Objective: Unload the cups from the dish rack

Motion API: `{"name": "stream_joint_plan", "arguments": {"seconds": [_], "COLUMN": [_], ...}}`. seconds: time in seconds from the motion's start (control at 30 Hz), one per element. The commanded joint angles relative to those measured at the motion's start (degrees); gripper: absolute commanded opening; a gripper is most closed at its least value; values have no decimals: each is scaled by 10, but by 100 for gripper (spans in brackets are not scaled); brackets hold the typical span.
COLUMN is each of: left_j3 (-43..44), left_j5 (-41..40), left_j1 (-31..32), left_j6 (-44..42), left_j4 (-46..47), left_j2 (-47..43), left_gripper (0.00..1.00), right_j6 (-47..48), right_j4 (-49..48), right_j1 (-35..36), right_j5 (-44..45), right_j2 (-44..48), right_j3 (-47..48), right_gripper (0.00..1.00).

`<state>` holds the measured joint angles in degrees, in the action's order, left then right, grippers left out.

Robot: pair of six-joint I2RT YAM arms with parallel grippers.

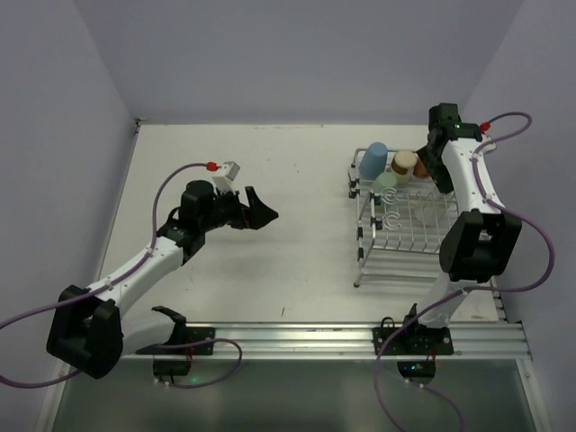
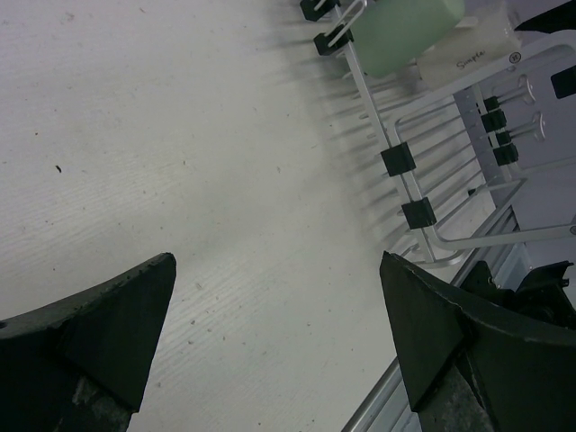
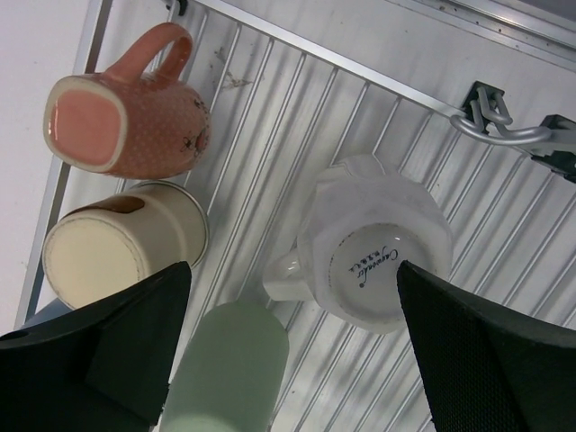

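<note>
**Five Cups Held in Rack; Both Claws Released**

The rack [image 1: 364, 236] is set on the desk [image 1: 270, 270] with its long axis running from near to far. Its right side is close to the right wall [image 1: 540, 99], and its far end stops short of the back wall [image 1: 297, 54]. A broad stretch of white desk lies left of the rack. The left claw [image 1: 262, 209] is held over it, well apart from the rack and pointed toward it, jaws spread wide with nothing grasped. The right claw [image 3: 292, 270] is held above the rack's far end, aimed downward, jaws likewise released.

The cups are bunched at the rack's far end. The blue cup [image 1: 375, 155] is stood on end at the far left corner. The green cup [image 3: 229, 369] is found just beside it along the left rail, its long axis tilted. The cream cup [image 3: 121, 247] and pink cup [image 3: 126, 112] are turned flat end upward, the pink handle directed toward the rack's rim. The white cup [image 3: 373, 243] is upended, base uppermost, handle directed toward the green cup.
</note>
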<state>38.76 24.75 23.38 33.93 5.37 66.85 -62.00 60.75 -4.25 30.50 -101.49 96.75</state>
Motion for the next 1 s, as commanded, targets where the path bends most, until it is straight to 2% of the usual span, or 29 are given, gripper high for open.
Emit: {"name": "stream_joint_plan", "arguments": {"seconds": [0.0, 0.1, 0.43, 0.8, 0.97], "left_j3": [11, 13, 6, 3, 2], "left_j5": [19, 18, 20, 36, 33], "left_j1": [-1, -1, -1, -1, -1], "left_j6": [10, 12, 14, 23, 16], "left_j4": [25, 25, 31, 49, 44], "left_j2": [6, 6, 7, 24, 18], "left_gripper": [100, 100, 100, 100, 100], "right_j6": [-41, -37, 62, 85, 89], "right_j4": [77, 91, 0, 58, 67], "right_j1": [-3, -3, -2, -3, -8], "right_j5": [10, 15, 36, 79, 62], "right_j2": [-24, -19, 17, -2, -14], "right_j3": [43, 60, 29, 83, 82], "right_gripper": [99, 99, 99, 99, 99]}}
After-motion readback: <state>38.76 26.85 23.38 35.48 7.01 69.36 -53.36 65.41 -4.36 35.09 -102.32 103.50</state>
